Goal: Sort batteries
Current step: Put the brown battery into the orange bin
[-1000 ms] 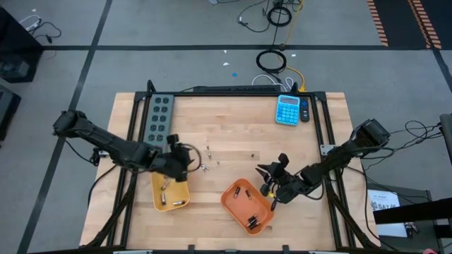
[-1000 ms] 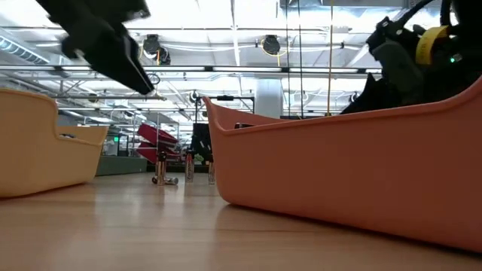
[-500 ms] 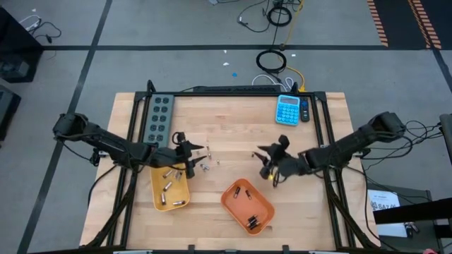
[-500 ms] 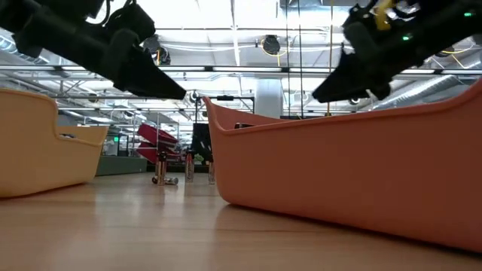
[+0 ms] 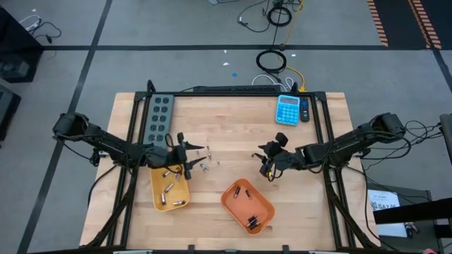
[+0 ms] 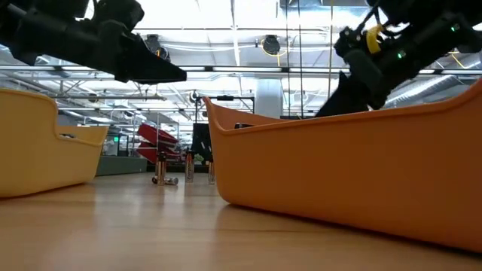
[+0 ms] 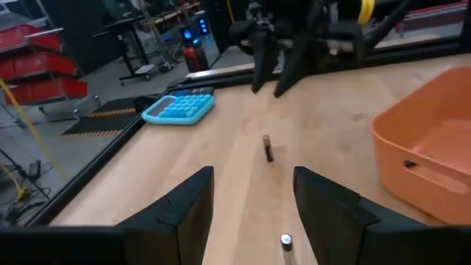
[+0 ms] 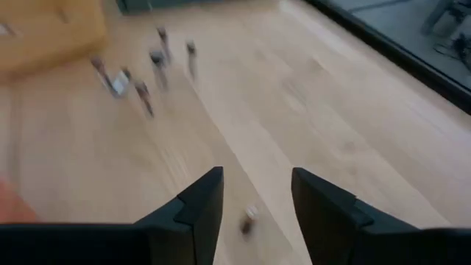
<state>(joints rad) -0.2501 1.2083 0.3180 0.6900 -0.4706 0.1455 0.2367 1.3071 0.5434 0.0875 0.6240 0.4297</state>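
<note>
One battery (image 7: 268, 149) stands upright ahead of the spread left gripper (image 7: 252, 206). The right gripper (image 8: 256, 206) (also spread, empty) hovers near another battery (image 8: 246, 221).

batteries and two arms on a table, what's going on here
The robot is sorting batteries into two trays. The yellow tray and the orange tray each hold a few already. More loose batteries lie on the table between the arms, and one lies alone near the middle. The left hand hangs open beside the loose group, holding nothing. The right hand is open and empty too, near the lone one.
</note>
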